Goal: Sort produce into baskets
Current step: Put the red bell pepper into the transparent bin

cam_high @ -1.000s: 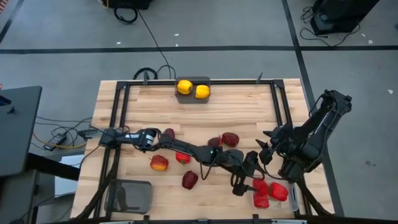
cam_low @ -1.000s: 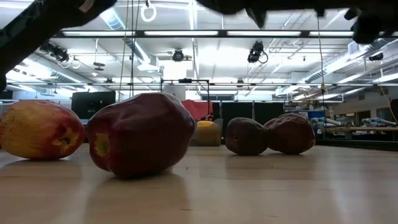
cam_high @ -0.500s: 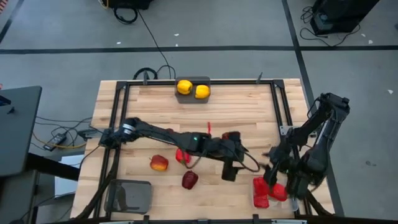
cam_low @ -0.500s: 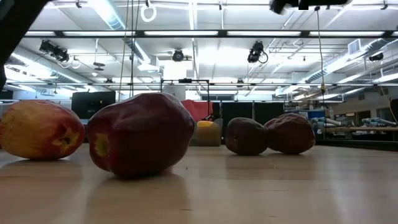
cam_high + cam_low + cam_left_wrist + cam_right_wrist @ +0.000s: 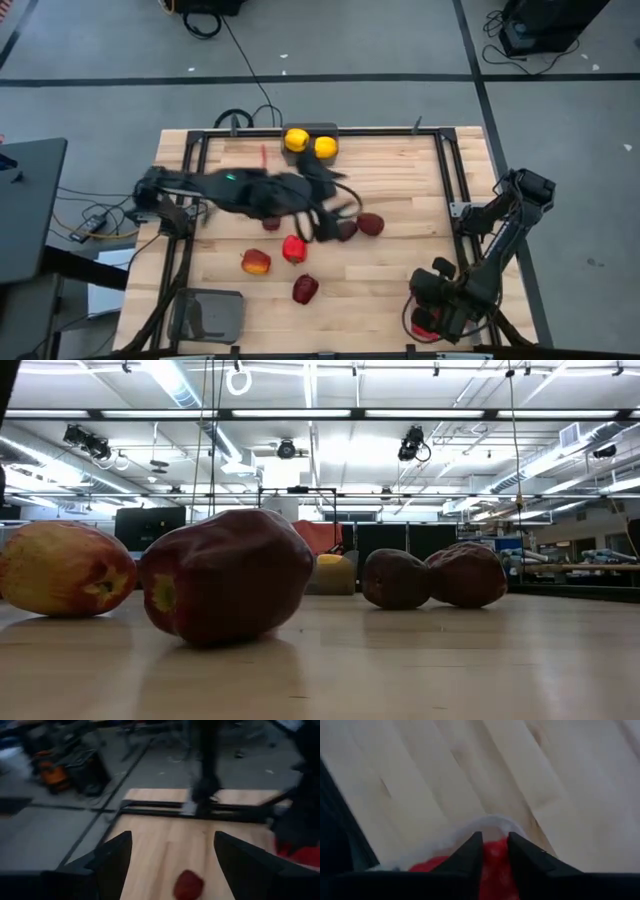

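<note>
Right gripper narrow over red peppers in clear bin; left gripper wide, empty, above table.

From above, the wooden bench carries two yellow fruits in a dark basket at the far edge. The left arm stretches across the middle, blurred, near two dark red fruits. A bright red pepper, an orange-red apple and a maroon fruit lie nearer. A grey basket sits at the near left corner; the right arm folds over the near right corner.
</note>
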You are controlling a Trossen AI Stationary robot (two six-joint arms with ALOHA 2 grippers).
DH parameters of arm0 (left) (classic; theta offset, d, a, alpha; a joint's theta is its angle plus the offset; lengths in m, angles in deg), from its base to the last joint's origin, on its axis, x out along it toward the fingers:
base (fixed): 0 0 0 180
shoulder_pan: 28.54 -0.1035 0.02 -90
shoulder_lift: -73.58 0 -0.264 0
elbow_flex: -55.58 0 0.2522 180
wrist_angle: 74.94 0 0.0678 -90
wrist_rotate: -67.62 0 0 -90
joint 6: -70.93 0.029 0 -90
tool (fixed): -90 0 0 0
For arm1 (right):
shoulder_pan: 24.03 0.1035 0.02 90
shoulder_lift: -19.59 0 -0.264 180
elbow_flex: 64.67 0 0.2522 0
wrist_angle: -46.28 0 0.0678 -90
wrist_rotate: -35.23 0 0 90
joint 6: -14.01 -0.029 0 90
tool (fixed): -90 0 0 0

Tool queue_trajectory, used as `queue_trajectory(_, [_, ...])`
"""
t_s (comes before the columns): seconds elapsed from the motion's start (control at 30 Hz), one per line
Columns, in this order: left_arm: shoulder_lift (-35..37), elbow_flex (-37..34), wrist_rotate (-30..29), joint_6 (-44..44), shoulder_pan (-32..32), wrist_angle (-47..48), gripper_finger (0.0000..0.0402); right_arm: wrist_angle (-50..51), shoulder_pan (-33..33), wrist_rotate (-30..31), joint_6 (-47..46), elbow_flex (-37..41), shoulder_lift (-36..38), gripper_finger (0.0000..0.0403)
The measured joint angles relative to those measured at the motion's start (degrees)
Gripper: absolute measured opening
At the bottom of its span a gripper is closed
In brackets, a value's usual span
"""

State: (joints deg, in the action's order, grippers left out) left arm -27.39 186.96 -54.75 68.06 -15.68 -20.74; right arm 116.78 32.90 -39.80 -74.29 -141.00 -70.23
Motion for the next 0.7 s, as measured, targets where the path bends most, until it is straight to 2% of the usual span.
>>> queue_trajectory(0.1, [3.33, 0.0, -3.69, -3.33, 0.22, 5.33, 0.0286, 0.41, -0.42, -1.64, 1.26, 0.02, 0.35, 0.0074])
queue_trajectory(0.17, [4.6, 0.0, -5.6, -5.42, 0.68, 7.87, 0.0286, -0.1, -0.8, -0.32, 3.02, -0.13, 1.46, 0.0067])
queue_trajectory(0.3, [7.85, -0.02, -11.01, -9.57, 2.32, 12.27, 0.0286, -0.98, -1.1, 5.2, 6.41, -1.39, 4.88, 0.0065])
queue_trajectory(0.43, [10.85, 0.0, -17.2, -15.67, 4.73, 20.54, 0.0286, -1.45, -0.86, 5.25, 8.32, -1.6, 8.39, 0.0075])
queue_trajectory(0.5, [12.44, 0.0, -18.58, -20.23, 6.04, 25.83, 0.0286, -1.39, -0.68, 2.5, 7.57, -1.63, 10.08, 0.0082])
queue_trajectory(0.6, [14.17, 0.0, -19.84, -28.02, 8.22, 34.2, 0.0286, -1.23, 0.73, -4.78, 3.82, -1.64, 11.49, 0.0086])
queue_trajectory(0.7, [14.29, 0.0, -22.48, -34.75, 10.38, 40.88, 0.0286, -0.58, 2.8, -8.8, 1.82, -1.64, 12.05, 0.0082])
